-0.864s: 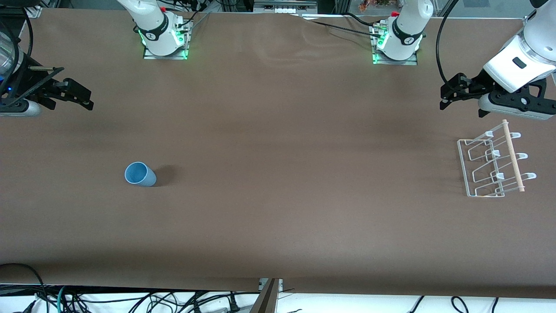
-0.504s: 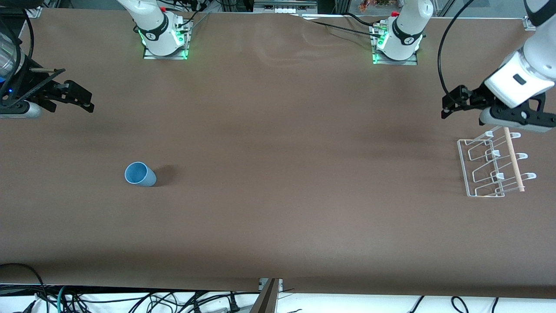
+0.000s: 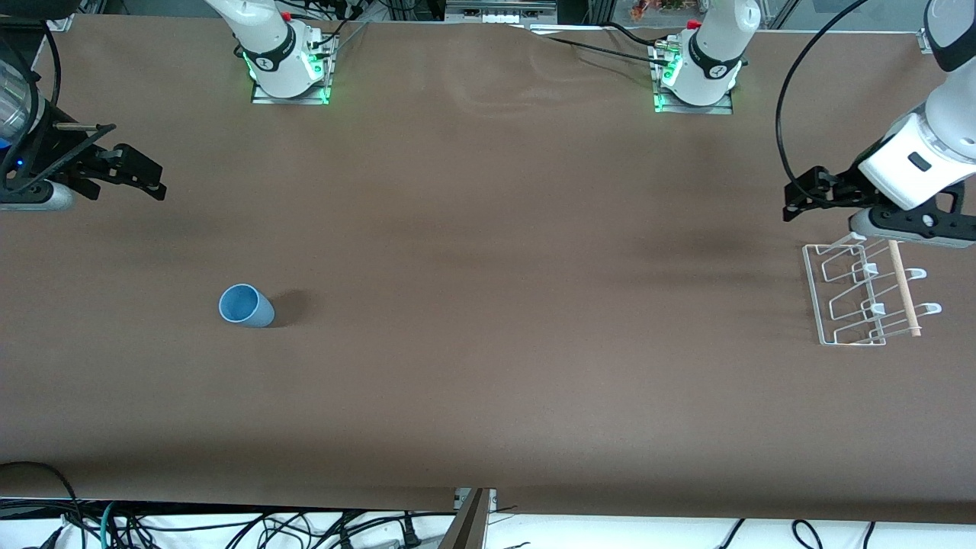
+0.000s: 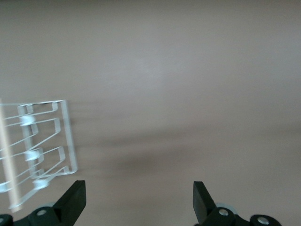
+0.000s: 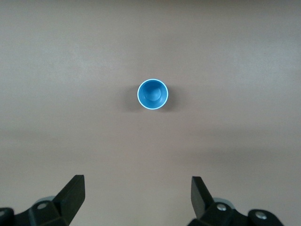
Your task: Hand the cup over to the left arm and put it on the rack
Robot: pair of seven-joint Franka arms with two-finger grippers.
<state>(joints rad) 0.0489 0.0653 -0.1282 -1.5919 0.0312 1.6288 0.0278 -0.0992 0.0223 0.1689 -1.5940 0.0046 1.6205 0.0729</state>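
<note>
The light-blue cup point(image 3: 245, 306) rests on the brown table toward the right arm's end, and the right wrist view looks into its round open mouth point(image 5: 153, 94). My right gripper point(image 3: 141, 171) hangs open and empty above the table at that end, well apart from the cup; its fingers point(image 5: 73, 190) frame bare table. The white wire rack point(image 3: 862, 293) with its pale wooden rod stands at the left arm's end. My left gripper point(image 3: 802, 200) is open and empty in the air beside the rack's end that lies farther from the front camera; the rack point(image 4: 42, 146) shows beside its fingers point(image 4: 75, 197).
Both arm bases point(image 3: 290, 72) point(image 3: 695, 76) stand along the table's edge farthest from the front camera. Cables hang below the table's front edge point(image 3: 473, 499). Brown cloth point(image 3: 518, 305) stretches between cup and rack.
The left arm has lowered, its hand now covering the top of the rack's rod in the front view. The right gripper has barely shifted. The cup and rack have not moved.
</note>
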